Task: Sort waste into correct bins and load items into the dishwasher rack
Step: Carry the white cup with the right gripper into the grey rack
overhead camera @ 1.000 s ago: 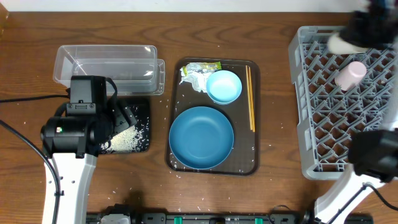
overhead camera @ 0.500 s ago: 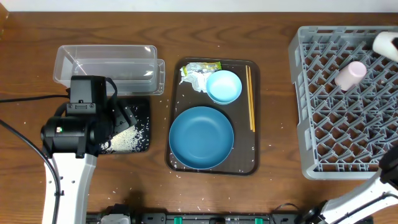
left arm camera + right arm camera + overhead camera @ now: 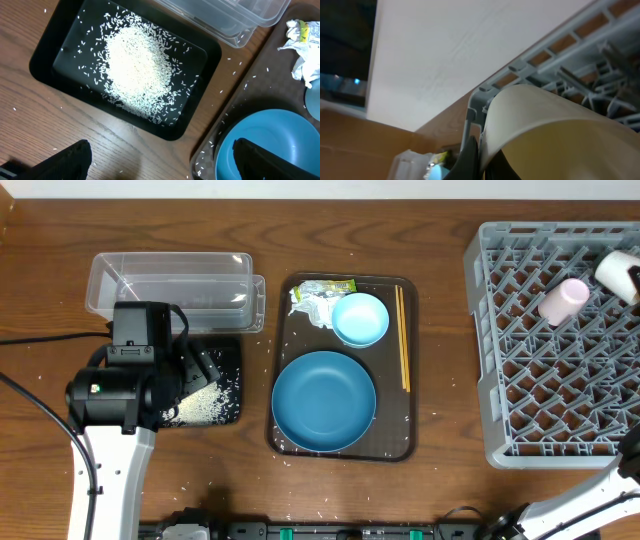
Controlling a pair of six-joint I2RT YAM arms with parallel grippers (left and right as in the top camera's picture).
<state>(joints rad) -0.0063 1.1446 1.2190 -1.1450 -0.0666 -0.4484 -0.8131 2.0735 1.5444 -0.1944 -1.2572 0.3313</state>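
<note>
- The white cup [image 3: 619, 275] is sitting lower along the right edge of the overhead view than half a second ago, over the far right part of the dishwasher rack [image 3: 545, 380]. A second ago a blurred dark arm was covering that corner; it is no longer showing there.
- The right hand [image 3: 481, 162] is pinching the white cup's wall with its fingers fully closed. The cup is filling the lower right part of the right wrist view, with the rack's rim behind it.
- The left hand [image 3: 165, 160] is hanging wide open with nothing in it, where it was a second ago, over the left part of the black tray [image 3: 202, 75].
- Nothing else is shifting. The pink cup [image 3: 563, 298] is resting in the rack just left of the white cup. The rice grains [image 3: 135, 65] are lying heaped in the black tray, with strays on the surface [image 3: 440, 240].
- The tissue [image 3: 312, 308] and snack wrapper [image 3: 332, 286] are lying at the far end of the brown serving tray [image 3: 392, 420] beside the light-blue bowl [image 3: 360, 319]. The chopsticks [image 3: 403, 345] are lying along its right side, and the clear tub [image 3: 170, 285] is standing behind the black tray.
- The frame edge is cutting off the white cup overhead, and the right hand is lying outside that view.
- The left arm is covering the black tray's left part overhead.
- The pictures are not showing whether the white cup is touching the rack.
</note>
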